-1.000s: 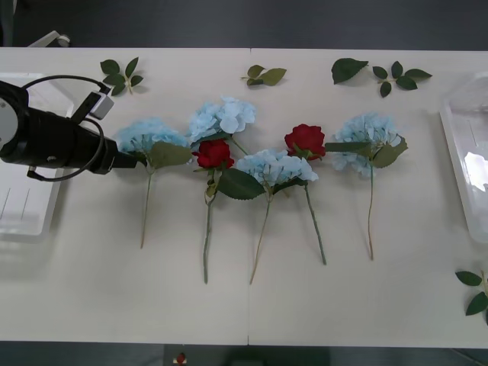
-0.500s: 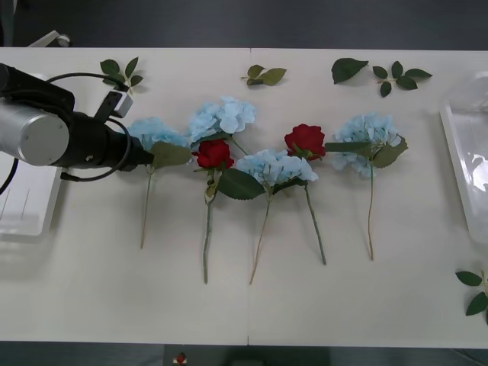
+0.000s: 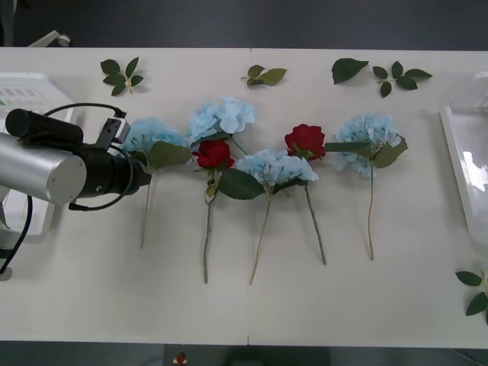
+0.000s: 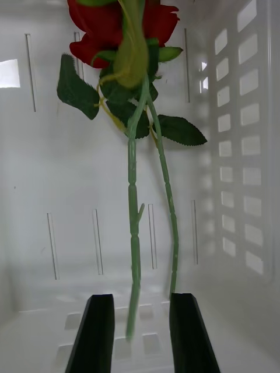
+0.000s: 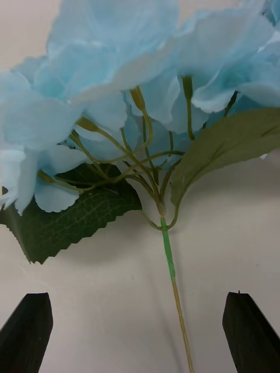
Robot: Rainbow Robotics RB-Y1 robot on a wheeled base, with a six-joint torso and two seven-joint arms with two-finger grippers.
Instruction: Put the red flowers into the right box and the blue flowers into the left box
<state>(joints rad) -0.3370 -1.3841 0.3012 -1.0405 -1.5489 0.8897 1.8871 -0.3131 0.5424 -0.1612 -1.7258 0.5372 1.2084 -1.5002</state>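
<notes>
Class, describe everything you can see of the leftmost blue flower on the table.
The leftmost blue flower is a fluffy pale-blue artificial cluster with broad green leaves and a thin stem, green then tan. It lies flat on the table, bloom toward the far edge. The left claw is open, its fingers either side of the stem, not touching it.

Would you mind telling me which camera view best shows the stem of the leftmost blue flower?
The front view: the leftmost blue flower and its whole stem lie on the table beside the left arm. The left wrist view shows that stem's upper part close up, between the open left claw fingers. The right wrist view shows red flowers in a box.
</notes>
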